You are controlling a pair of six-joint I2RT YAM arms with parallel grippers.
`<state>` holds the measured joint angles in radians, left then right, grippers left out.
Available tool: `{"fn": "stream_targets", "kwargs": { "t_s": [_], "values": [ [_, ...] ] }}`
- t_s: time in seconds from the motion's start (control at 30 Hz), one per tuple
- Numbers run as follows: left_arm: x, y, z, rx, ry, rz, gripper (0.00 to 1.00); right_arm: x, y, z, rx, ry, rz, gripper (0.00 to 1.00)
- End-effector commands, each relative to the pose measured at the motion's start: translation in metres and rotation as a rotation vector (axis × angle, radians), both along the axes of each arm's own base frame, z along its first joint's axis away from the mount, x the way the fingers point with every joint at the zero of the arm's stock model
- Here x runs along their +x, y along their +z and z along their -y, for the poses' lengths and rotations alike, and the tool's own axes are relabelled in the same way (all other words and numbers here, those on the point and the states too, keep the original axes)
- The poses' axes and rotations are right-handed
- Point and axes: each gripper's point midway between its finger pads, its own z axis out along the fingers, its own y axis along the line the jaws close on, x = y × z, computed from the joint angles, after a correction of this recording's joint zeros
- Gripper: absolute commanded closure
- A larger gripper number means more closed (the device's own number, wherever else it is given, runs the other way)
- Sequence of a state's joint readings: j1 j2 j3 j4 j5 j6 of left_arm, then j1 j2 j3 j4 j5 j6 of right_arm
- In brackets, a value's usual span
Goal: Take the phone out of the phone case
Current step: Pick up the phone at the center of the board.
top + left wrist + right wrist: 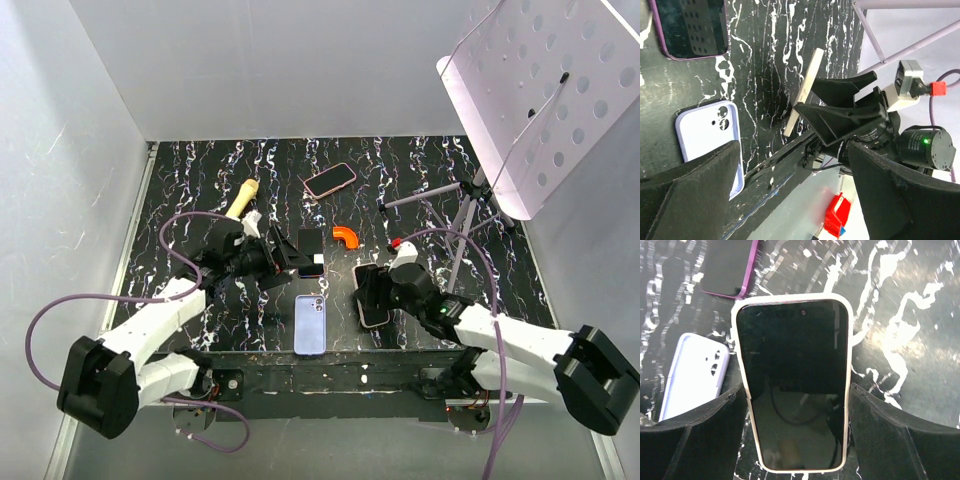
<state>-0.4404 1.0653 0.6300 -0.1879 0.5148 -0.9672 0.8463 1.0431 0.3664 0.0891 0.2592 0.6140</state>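
Your right claw (797,400) grips the cased phone (794,350) by its edges (lifted, tilted); your left claw (792,155) gapes wide nearby.

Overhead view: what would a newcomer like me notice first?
The right gripper clamps a black-screened phone in a pale case, near the table's front edge. To its left a lilac case lies open side up, and a big white board full of holes looms at the upper right.
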Motion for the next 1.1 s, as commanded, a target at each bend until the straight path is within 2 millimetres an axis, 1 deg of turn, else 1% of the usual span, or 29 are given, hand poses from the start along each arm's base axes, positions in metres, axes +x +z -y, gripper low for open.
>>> {"fn": "stream_targets", "kwargs": {
  "t_s": [0.0, 0.1, 0.17, 0.2, 0.3, 0.37, 0.43, 0.5, 0.63, 0.67, 0.7, 0.73, 0.9, 1.0, 1.07],
  "values": [
    [0.001, 0.035, 0.023, -0.104, -0.064, 0.087, 0.12, 0.015, 0.072, -0.033, 0.187, 0.124, 0.264, 0.99],
    [0.0, 0.029, 0.037, -0.073, -0.07, 0.088, 0.15, 0.013, 0.085, -0.035, 0.209, 0.139, 0.283, 0.99],
    [-0.002, 0.025, 0.049, -0.063, -0.086, 0.096, 0.18, 0.01, 0.09, -0.037, 0.218, 0.151, 0.288, 0.99],
    [-0.003, 0.022, 0.058, -0.054, -0.101, 0.097, 0.19, 0.01, 0.094, -0.039, 0.228, 0.16, 0.291, 0.99],
    [0.0, 0.01, 0.072, -0.009, -0.115, 0.098, 0.24, 0.006, 0.103, -0.045, 0.25, 0.186, 0.296, 0.99],
    [0.007, 0.003, 0.078, 0.02, -0.112, 0.099, 0.26, 0.002, 0.11, -0.05, 0.264, 0.209, 0.3, 0.99],
    [0.013, -0.002, 0.082, 0.047, -0.112, 0.11, 0.31, -0.003, 0.115, -0.055, 0.272, 0.231, 0.299, 0.99],
    [0.018, -0.003, 0.088, 0.065, -0.116, 0.128, 0.35, -0.008, 0.121, -0.058, 0.292, 0.243, 0.302, 0.99],
    [0.019, -0.009, 0.099, 0.077, -0.138, 0.117, 0.44, -0.015, 0.134, -0.063, 0.327, 0.271, 0.309, 0.99],
    [0.018, -0.012, 0.1, 0.081, -0.139, 0.107, 0.47, -0.016, 0.134, -0.064, 0.325, 0.276, 0.307, 0.99],
    [0.016, -0.012, 0.104, 0.081, -0.148, 0.106, 0.5, -0.017, 0.135, -0.065, 0.324, 0.279, 0.305, 0.99],
    [0.017, -0.007, 0.109, 0.064, -0.157, 0.125, 0.53, -0.017, 0.135, -0.066, 0.325, 0.282, 0.305, 0.99],
    [0.01, 0.0, 0.12, 0.018, -0.195, 0.11, 0.66, -0.013, 0.133, -0.068, 0.317, 0.266, 0.294, 0.99],
    [0.004, 0.013, 0.124, -0.023, -0.22, 0.116, 0.77, -0.014, 0.133, -0.07, 0.315, 0.272, 0.285, 0.99],
    [-0.001, 0.021, 0.123, -0.04, -0.24, 0.132, 0.88, -0.015, 0.133, -0.073, 0.305, 0.286, 0.266, 0.98]
  ]
}}
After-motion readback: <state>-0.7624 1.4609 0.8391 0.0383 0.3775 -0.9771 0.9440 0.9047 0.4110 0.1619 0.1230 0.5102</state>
